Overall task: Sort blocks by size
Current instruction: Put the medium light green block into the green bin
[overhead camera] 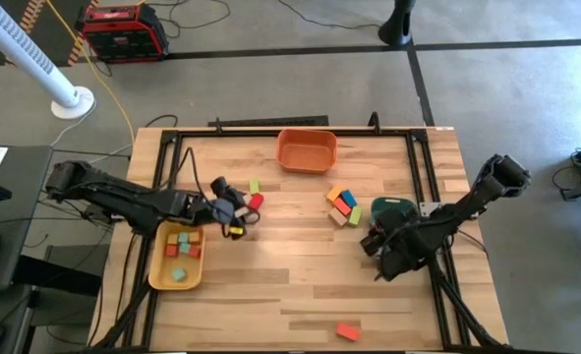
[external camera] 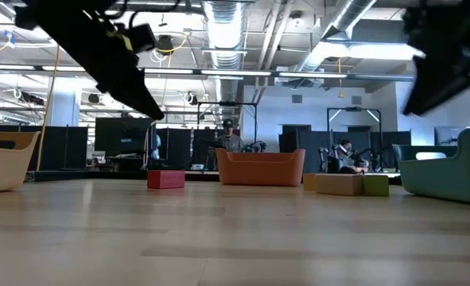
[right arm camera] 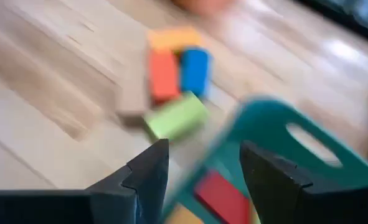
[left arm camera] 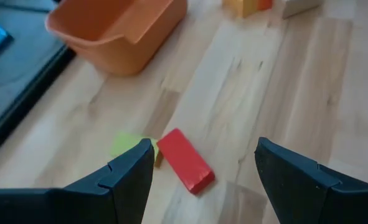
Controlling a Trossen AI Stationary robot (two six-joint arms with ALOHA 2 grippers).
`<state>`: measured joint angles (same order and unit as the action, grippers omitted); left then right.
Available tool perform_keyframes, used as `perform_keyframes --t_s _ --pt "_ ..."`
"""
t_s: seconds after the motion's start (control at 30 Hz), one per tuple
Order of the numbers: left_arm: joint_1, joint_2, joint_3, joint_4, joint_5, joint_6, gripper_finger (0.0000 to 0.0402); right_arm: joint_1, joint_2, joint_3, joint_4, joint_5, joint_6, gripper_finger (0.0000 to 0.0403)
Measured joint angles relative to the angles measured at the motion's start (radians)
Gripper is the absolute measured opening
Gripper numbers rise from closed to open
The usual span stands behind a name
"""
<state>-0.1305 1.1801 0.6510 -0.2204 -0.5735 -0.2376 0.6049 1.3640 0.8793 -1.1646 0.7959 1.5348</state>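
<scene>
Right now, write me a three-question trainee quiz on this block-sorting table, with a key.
1. True or false: the left gripper has its jaws shut on the red wooden bar.
2. Multiple choice: the yellow plastic tray beside the left arm holds A) small painted cubes, B) nothing, C) one long tan bar.
3. Fill in: the right gripper hangs next to the ______ tray, which has a red block inside.

Key: 1 false, the jaws are open with the bar lying on the wooden table ahead of them; 2 A; 3 green.
</scene>
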Motion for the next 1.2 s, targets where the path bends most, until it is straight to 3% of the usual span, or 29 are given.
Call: perform_keyframes --t_s 0.17,0.3,0.43,0.63,0.73,1.0,1.2 --pt "0.02 0.0 -0.029 0.018 0.042 -0.015 0.0267 -0.137 0.0 0.018 0.393 0.054 -0.51 0.0225" --pt "-0.023 0.0 -0.093 0.055 0.047 -0.047 0.0267 -0.29 0.018 0.019 0.8 -0.087 -0.95 0.0225" --pt "-0.106 -0.005 -0.145 0.085 0.048 -0.082 0.0267 -0.453 0.054 0.019 1.069 -0.278 -1.19 0.0225" --pt "-0.26 -0.012 -0.152 0.2 0.046 -0.014 0.0267 -0.674 0.19 0.021 1.336 -0.663 -1.304 0.0225" --pt "-0.305 -0.013 -0.152 0.239 0.043 0.031 0.0267 -0.736 0.296 0.069 1.384 -0.784 -1.324 0.0225" --pt "-0.357 -0.012 -0.152 0.178 0.015 0.044 0.0267 -0.803 0.546 0.354 1.334 -0.834 -1.386 0.0225" --pt "-0.396 -0.012 -0.153 0.07 -0.009 -0.06 0.0267 -0.842 0.729 0.641 1.099 -0.824 -1.326 0.0225"
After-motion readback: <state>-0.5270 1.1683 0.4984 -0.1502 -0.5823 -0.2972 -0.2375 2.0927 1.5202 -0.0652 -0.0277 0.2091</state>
